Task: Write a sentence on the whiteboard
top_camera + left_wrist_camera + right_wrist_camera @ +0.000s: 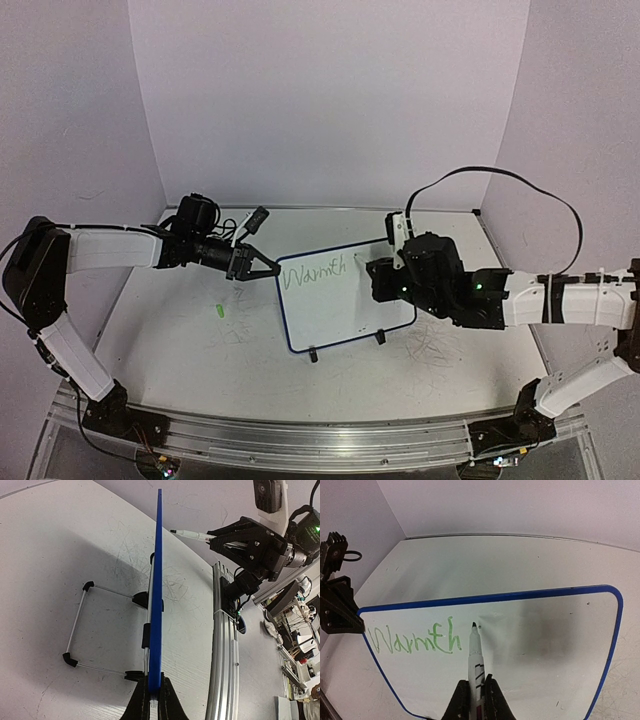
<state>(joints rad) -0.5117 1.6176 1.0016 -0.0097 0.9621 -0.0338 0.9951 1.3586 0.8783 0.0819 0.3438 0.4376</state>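
Observation:
The whiteboard (pixel 340 312) stands tilted on the table's middle, with a blue rim (pixel 157 580) and a white face (pixel 545 650). Of the sentence, only the green word "Warmth" (pixel 317 272) (pixel 412 640) shows, at the board's upper left. My left gripper (pixel 268 270) (pixel 152 696) is shut on the board's left edge. My right gripper (pixel 378 276) (pixel 476 692) is shut on a white marker (pixel 475 655) (pixel 190 534). Its dark tip points just right of the "h", beside a small dot. In the left wrist view a small gap separates tip and board.
A small green cap (pixel 219 310) lies on the table left of the board. A wire stand (pixel 80 625) props the board from behind, and two black feet (pixel 313 354) rest in front. An aluminium rail (pixel 300 440) runs along the near edge. Walls close three sides.

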